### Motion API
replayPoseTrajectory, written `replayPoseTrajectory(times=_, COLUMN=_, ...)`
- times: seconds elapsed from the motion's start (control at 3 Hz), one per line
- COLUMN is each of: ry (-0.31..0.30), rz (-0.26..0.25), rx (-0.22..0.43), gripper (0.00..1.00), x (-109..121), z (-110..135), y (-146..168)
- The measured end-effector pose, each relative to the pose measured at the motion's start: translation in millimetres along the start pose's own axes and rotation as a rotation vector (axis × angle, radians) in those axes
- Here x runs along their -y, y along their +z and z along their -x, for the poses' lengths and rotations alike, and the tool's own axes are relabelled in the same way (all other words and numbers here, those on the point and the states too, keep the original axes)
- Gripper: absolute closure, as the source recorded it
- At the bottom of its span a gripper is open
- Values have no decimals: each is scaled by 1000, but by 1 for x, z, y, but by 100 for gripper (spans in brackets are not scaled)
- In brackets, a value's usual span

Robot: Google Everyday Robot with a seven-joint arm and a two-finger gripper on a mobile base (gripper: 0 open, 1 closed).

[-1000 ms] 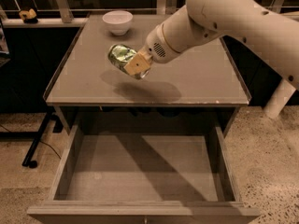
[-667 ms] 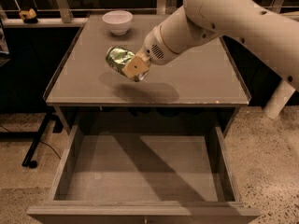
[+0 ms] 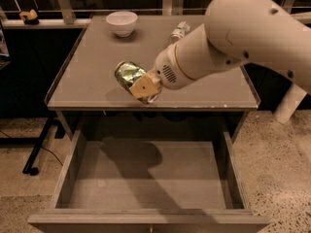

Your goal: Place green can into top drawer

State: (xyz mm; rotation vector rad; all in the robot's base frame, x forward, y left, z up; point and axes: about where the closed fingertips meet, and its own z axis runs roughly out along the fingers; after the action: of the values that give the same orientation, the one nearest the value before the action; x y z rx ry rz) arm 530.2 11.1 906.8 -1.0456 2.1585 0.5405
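Note:
My gripper [image 3: 138,85] is shut on the green can [image 3: 127,74], a small dark green patterned can held tilted in the air above the front part of the table top [image 3: 87,72]. A tan finger pad [image 3: 144,86] covers the can's near side. The top drawer [image 3: 150,176] is pulled fully open below and in front of the table, a wide shallow grey box with nothing in it. The can hangs just behind the drawer's rear edge, well above it.
A white bowl [image 3: 121,22] stands at the back left of the table. A paler white-and-green can [image 3: 179,31] lies at the back, partly behind my arm [image 3: 243,38]. A dark stand leg [image 3: 36,149] is on the floor at left.
My arm has carried the green can toward the table's front edge, nearer the open drawer. The grip on the can is unchanged.

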Motion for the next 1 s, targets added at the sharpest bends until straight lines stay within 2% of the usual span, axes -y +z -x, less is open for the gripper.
replayPoseTrajectory(times=0.67, ry=171, rz=-58, rx=62, gripper=100, x=-48, z=-56, y=-27)
replayPoseTrajectory(times=1.0, ry=172, rz=-58, rx=62, gripper=100, x=-48, z=-56, y=-27)
